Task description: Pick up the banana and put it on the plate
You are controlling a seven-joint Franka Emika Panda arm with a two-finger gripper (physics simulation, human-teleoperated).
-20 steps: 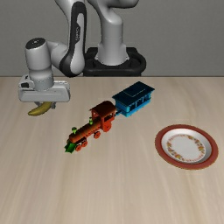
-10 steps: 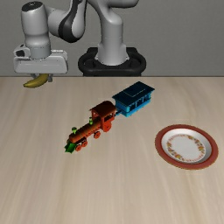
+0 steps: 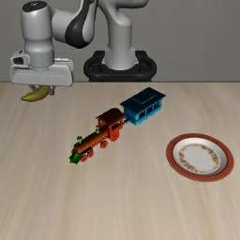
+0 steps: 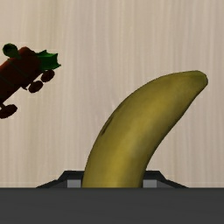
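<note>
- While the gripper (image 3: 40, 86) hangs at the exterior view's left, clamped on the banana (image 3: 37, 95), which looks lifted off the table (image 3: 56, 197), keep that hold firm.
- Toy train (image 3: 94, 141) and blue wagon (image 3: 144, 106) lie between banana and goal; carry high enough to pass over them, I judge.
- Plate (image 3: 199, 155) sits well apart at the exterior view's right; centre the banana over it, lower gently, then release.
</note>
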